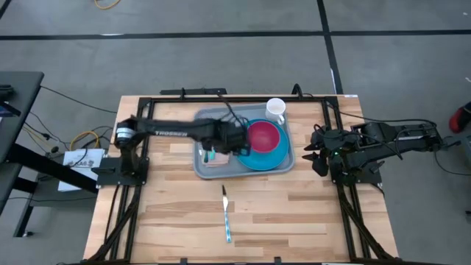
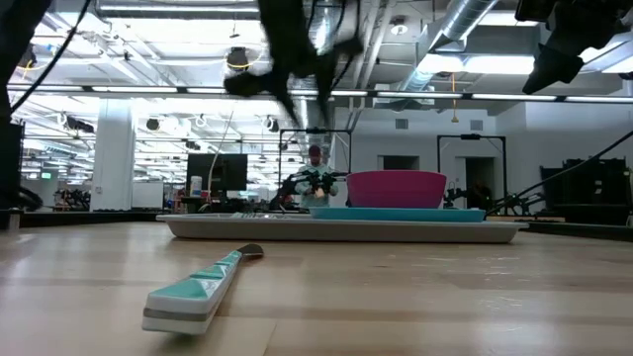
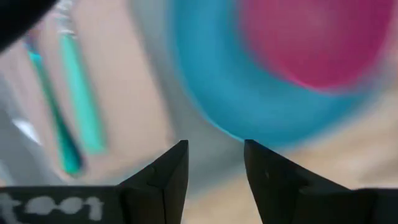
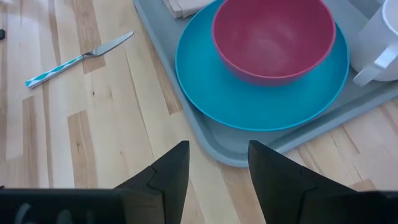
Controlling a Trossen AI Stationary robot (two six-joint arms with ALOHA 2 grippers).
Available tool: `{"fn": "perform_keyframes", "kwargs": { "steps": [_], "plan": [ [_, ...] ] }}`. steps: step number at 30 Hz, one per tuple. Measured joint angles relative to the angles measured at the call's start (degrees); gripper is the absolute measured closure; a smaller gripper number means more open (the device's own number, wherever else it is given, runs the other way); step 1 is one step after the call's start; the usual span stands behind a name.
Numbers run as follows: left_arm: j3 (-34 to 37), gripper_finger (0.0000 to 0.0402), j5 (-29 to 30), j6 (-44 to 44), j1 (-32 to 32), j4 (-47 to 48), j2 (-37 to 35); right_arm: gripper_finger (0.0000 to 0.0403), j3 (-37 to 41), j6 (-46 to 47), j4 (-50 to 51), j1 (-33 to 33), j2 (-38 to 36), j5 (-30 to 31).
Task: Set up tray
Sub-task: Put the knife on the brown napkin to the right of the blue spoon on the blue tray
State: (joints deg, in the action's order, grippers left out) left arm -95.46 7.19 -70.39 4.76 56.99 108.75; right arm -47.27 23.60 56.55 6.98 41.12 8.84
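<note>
Grey-blue tray (image 1: 283, 165) holds plate, bowl, cup. Left gripper (image 3: 214, 162), fingers apart, empty, hovers over tray; next likely knife (image 1: 226, 213) pickup. Right gripper (image 4: 217, 165) apart, waiting at table edge.

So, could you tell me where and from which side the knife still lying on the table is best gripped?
Grip the knife across its teal-patterned handle, coming straight down from above. It lies flat on the bare wood, apart from the tray, blade end toward the tray and handle toward the table's near edge. The handle looks thicker than the thin blade, so fingers closing across its width should probably hold best.
</note>
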Motion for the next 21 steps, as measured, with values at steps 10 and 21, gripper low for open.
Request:
{"fn": "perform_keyframes", "kwargs": {
  "steps": [10, 21],
  "plan": [
    [-7.12, 0.026, 9.17, -27.8, -21.82, 2.59, -0.02, 0.0248, 0.0, -0.07, 0.18, -0.02, -0.02, 0.0],
    [-6.25, 0.026, 1.35, -44.67, -29.91, -5.24, 10.21, 0.0248, -0.02, -0.11, 0.2, 0.0, 0.04, -0.3]
  ]
}}
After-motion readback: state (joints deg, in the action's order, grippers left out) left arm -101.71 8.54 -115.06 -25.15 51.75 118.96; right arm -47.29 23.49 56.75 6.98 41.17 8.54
